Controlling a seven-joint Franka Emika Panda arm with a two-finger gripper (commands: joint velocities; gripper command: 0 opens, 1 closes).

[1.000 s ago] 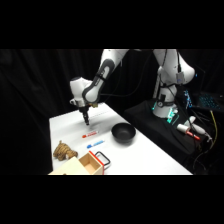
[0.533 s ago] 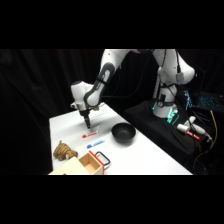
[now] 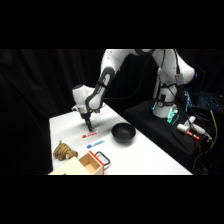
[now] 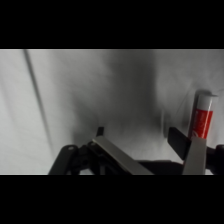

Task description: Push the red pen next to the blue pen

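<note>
Two pens lie apart on the white table (image 3: 150,155): my gripper (image 3: 88,127), fingers spread, hangs just behind the red pen (image 3: 90,133), the blue pen (image 3: 95,144) near beyond, the push seemingly undone.

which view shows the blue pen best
The side view: the blue pen lies whole on the white table, between the red pen and the wooden box. The wrist view shows none of it, only the red pen beside a gripper finger.
</note>
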